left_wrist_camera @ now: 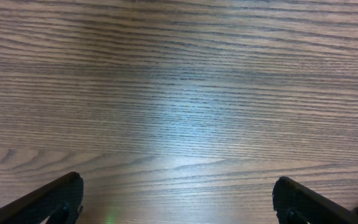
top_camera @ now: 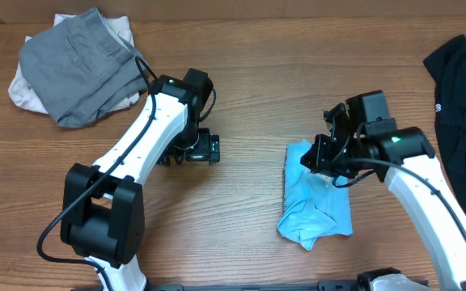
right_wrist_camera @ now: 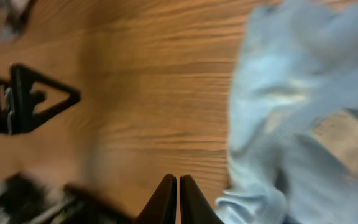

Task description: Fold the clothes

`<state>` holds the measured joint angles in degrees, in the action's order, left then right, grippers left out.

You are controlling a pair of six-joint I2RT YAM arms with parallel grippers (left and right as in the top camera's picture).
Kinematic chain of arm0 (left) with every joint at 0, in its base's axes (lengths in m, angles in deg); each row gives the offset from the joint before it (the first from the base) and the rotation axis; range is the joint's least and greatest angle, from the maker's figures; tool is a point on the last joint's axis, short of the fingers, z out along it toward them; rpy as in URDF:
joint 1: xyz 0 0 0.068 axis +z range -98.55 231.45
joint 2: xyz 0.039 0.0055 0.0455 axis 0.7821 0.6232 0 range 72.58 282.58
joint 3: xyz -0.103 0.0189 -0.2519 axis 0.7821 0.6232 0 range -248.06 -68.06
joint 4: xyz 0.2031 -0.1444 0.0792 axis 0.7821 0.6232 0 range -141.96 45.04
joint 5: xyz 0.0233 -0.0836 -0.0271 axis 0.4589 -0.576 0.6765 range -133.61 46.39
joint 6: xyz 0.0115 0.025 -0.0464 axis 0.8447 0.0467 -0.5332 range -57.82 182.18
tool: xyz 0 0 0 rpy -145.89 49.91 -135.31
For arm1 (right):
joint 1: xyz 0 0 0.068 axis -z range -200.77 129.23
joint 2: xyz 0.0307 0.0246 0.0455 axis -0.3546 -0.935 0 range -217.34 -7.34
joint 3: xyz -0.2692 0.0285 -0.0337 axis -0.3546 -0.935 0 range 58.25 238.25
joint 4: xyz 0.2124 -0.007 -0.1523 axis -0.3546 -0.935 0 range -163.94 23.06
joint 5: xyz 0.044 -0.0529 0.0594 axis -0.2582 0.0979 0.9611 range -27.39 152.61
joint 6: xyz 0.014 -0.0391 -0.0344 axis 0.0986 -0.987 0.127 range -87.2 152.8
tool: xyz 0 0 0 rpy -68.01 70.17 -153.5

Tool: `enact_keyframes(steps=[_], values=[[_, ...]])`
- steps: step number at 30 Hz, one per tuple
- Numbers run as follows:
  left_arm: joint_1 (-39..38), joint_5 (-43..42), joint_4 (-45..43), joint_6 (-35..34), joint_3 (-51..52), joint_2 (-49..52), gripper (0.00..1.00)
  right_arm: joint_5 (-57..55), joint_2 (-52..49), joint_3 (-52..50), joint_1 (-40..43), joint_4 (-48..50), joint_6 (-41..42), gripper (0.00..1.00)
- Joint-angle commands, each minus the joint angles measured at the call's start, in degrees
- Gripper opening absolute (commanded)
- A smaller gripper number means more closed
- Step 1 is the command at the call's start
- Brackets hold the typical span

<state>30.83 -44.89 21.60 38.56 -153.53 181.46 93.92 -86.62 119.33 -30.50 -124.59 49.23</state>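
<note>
The wooden worktop (top_camera: 249,65) carries a black garment (top_camera: 463,89) at its right edge. A grey garment (top_camera: 79,61) lies over an off-white garment (top_camera: 23,95) at far left, and a crumpled light blue T-shirt (top_camera: 318,206) lies centre-right. The left end effector (left_wrist_camera: 179,199) hangs over bare wood, fingers wide apart. The right end effector (right_wrist_camera: 177,198) is pinched closed on nothing, just beside the T-shirt.

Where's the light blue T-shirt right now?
Overhead view: the light blue T-shirt lies bunched right of centre, by the right pincer, left of the black garment.
</note>
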Motion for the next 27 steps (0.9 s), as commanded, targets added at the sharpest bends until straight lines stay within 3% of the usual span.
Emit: enact_keyframes(steps=[1,5,10,16,20,27], values=[[0.13,-0.24,0.0,0.92,0.22,-0.22,1.0,18.82,-3.26,-3.58,2.73,3.06,-11.23,0.08],[0.13,-0.26,0.04,0.92,0.22,-0.22,1.0,27.56,-9.16,-7.34,4.5,9.46,-12.41,0.08],[0.13,-0.24,0.17,0.96,0.24,-0.22,1.0,29.83,-17.99,-8.52,4.68,14.53,-12.22,0.08],[0.13,-0.22,0.72,1.42,0.24,-0.22,1.0,26.73,-25.29,-8.52,8.13,18.75,-11.52,0.06],[0.13,-0.24,0.28,1.38,0.24,-0.22,1.0,19.43,-26.84,-8.55,11.17,18.82,-10.43,0.16],[0.13,-0.24,0.17,1.38,0.24,-0.22,1.0,15.19,-28.46,-8.55,14.91,21.94,-9.77,0.22]])
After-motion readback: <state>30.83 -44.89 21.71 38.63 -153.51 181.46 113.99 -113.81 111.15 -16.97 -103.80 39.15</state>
